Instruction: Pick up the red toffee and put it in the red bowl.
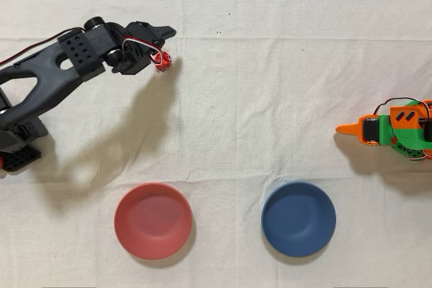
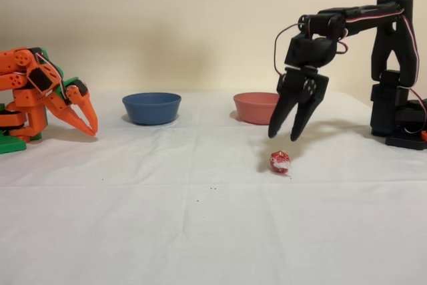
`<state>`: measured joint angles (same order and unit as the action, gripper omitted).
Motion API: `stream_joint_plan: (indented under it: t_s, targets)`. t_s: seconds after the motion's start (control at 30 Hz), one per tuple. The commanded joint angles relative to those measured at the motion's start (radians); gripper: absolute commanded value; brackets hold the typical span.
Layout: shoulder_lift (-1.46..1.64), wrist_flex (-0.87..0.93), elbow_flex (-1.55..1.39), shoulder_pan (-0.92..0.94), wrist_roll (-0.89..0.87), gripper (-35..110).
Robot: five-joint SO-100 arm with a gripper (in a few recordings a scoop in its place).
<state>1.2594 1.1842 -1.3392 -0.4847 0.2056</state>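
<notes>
A white cloth (image 1: pixel 270 99) covers the whole table, lightly creased, with faint fold lines running across it in the overhead view. A few tiny dark specks dot it near the far edge in that view. In the fixed view a plain cream wall (image 2: pixel 187 25) rises behind the table's back edge. The light is soft and even, casting blurred shadows on the cloth.

Nothing here can be read: no lettering, label, brand or number shows on anything in either view.
</notes>
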Motion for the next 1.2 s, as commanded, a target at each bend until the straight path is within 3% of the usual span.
stream_joint_plan:
  t_s: [0.0,1.17]
  targets:
    - [0.017,-0.023,0.008,-0.002,0.005,33]
    - [0.061,-0.147,-0.193,0.08,-0.002,33]
